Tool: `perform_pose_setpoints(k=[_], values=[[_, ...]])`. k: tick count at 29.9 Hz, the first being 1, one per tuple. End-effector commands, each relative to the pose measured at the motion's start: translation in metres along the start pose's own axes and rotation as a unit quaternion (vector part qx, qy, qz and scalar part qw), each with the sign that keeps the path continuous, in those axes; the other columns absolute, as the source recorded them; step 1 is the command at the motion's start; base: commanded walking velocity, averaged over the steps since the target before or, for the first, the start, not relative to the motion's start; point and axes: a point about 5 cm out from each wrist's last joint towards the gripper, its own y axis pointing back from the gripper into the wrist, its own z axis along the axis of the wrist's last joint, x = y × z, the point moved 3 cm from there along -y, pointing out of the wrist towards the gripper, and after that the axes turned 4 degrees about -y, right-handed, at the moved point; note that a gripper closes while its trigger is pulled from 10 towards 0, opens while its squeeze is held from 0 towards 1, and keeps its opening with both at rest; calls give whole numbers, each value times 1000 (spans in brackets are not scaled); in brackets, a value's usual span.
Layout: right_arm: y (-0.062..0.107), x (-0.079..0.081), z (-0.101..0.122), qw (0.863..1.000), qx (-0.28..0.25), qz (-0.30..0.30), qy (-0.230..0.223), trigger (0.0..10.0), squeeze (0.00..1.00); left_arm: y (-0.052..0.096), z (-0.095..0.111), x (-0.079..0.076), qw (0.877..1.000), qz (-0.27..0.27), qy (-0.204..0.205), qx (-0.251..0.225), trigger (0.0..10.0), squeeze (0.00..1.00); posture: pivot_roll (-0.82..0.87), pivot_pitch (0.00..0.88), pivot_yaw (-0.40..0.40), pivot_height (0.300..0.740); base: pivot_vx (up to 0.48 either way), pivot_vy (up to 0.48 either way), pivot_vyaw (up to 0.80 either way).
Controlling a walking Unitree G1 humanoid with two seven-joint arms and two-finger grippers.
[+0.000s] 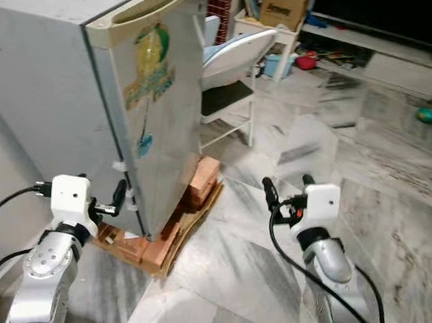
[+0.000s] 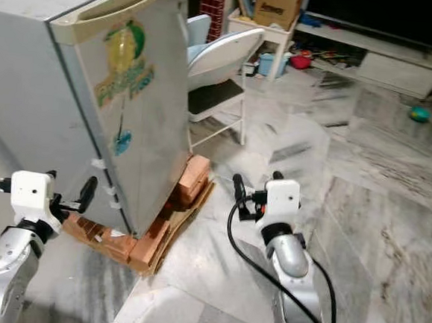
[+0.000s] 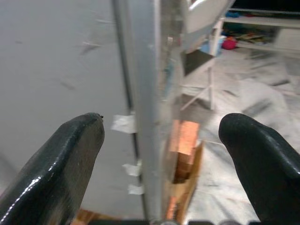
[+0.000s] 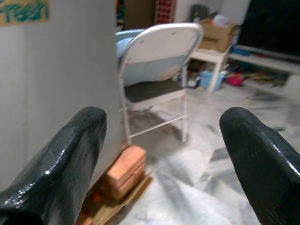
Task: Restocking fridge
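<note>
A small grey fridge (image 1: 65,82) stands at the left, raised on bricks (image 1: 201,181) and flattened cardboard (image 1: 190,227). Its door (image 1: 167,120) is shut and carries fruit stickers and a cream handle strip along the top. My left gripper (image 1: 100,191) is open, low at the fridge's front corner. In the left wrist view that corner edge (image 3: 143,108) runs between the fingers (image 3: 61,164), with bits of tape on it. My right gripper (image 1: 287,186) is open and empty over the marble floor, right of the bricks, facing a chair (image 4: 154,51).
A white folding chair (image 1: 235,58) stands just behind the fridge door. Behind it are a white side table with a cardboard box (image 1: 284,6) and a low TV shelf (image 1: 388,63). A green ball (image 1: 427,114) lies on the floor (image 1: 365,166) at the far right.
</note>
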Motion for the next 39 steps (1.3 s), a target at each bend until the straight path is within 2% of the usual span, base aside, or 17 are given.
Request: perform_pose_setpoints(k=[1, 7, 16, 28, 32, 35, 39], values=[[0, 0, -4, 1000, 8, -1, -7, 10000, 0, 2, -1, 2, 1000, 4, -4, 0, 10000, 0, 98, 29, -45, 740, 262, 379, -800], [2, 5, -7, 1000, 12, 9, -10, 10000, 0, 3, -1, 1, 1000, 4, -5, 0, 10000, 0, 102, 35, -48, 740, 245, 286, -800], [2, 5, -7, 1000, 13, 11, -9, 10000, 0, 3, -1, -2, 1000, 3, -5, -1, 10000, 0, 102, 29, -53, 740, 0, 0, -800], [4, 8, -9, 1000, 18, 25, -6, 10000, 0, 6, -4, 8, 1000, 22, 7, 7, 10000, 0, 105, 50, -79, 740, 0, 0, 0], [3, 9, -8, 999, 20, 29, -5, 10000, 0, 1, -3, 8, 1000, 14, 18, 11, 10000, 0, 102, 58, -86, 740, 0, 0, 0], [5, 10, -8, 999, 22, 35, -3, 10000, 0, -9, 2, 16, 1000, 20, 4, 6, 10000, 0, 94, 71, -90, 740, 0, 0, 0], [12, 7, -10, 999, 29, 31, -3, 10000, 0, -18, 8, 22, 1000, 29, 8, 1, 10000, 0, 72, 87, -88, 740, 0, 0, 0]])
